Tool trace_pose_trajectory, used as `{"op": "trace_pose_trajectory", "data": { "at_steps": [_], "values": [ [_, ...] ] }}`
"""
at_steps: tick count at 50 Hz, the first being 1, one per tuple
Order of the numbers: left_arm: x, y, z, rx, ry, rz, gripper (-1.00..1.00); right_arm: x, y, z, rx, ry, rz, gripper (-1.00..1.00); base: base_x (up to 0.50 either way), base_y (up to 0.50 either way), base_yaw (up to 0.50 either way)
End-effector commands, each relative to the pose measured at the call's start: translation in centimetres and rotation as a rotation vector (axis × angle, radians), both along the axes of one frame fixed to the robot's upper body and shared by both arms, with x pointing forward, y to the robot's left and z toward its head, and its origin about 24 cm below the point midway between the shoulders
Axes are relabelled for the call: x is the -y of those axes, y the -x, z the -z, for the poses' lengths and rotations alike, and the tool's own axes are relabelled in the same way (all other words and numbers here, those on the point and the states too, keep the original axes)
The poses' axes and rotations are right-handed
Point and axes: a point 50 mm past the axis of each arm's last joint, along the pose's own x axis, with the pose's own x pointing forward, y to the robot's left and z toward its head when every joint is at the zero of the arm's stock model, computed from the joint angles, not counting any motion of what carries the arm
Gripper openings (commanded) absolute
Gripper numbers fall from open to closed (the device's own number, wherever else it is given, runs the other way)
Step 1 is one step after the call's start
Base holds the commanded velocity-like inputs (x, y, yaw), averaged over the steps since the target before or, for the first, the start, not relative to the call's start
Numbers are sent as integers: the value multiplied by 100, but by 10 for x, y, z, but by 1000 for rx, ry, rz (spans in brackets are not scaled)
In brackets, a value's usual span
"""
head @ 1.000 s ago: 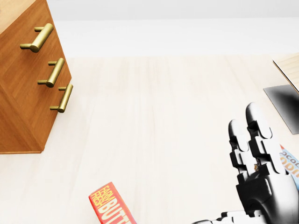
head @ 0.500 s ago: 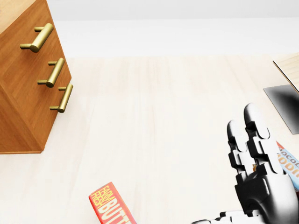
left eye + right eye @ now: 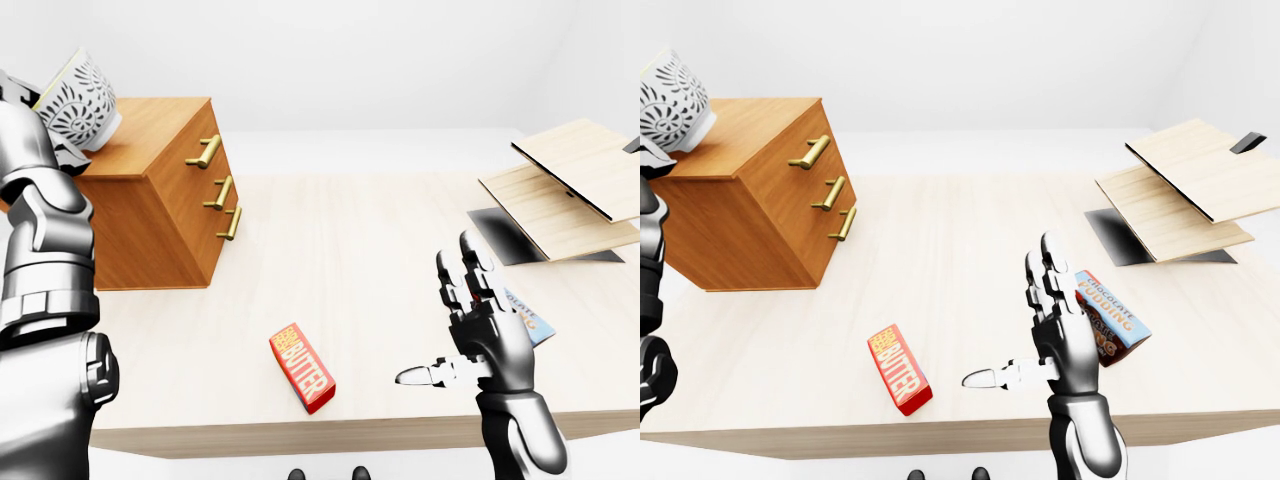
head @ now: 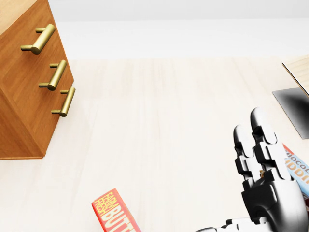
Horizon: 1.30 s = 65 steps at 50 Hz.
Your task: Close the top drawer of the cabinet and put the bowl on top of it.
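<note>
Pale table (image 3: 380,230): cabinet (image 3: 170,200), drawers flush; bowl (image 3: 672,100) tilted over its top by my left hand (image 3: 66,158), grip unclear; my right hand (image 3: 1060,340) hovers, fingers spread.

1. The bowl (image 3: 82,100) is partly covered by the left arm (image 3: 45,230) in the left-eye view and is clipped by the left edge in the right-eye view. Whether it rests on the cabinet (image 3: 150,200) cannot be told.
2. The left hand (image 3: 18,90) is mostly hidden at the picture's edge, so its grip cannot be judged.
3. In the head view, the cabinet is cut off by the left and top edges. The butter box (image 4: 115,212) and the right hand (image 4: 268,183) are cut off by the bottom edge.
4. The pudding box (image 3: 527,318) is largely hidden behind the right hand in the left-eye view.
5. The wooden boards (image 3: 570,190) are clipped by the right edge there.
</note>
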Motion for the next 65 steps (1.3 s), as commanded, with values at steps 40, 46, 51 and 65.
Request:
{"op": "trace_pose_trajectory", "data": {
  "at_steps": [40,46,51,65],
  "values": [
    [-10,2,27,-107,24,-22,100,-1,0,0,-3,3,-1,100,0,0,0],
    [-9,2,28,-107,36,-10,100,0,1,0,-1,2,-1,100,0,0,0],
    [0,4,19,-79,78,106,100,-1,0,1,-6,4,-3,100,0,0,0],
    [58,51,-43,148,-51,530,100,-1,0,2,-8,3,-6,100,0,0,0]
  ]
}}
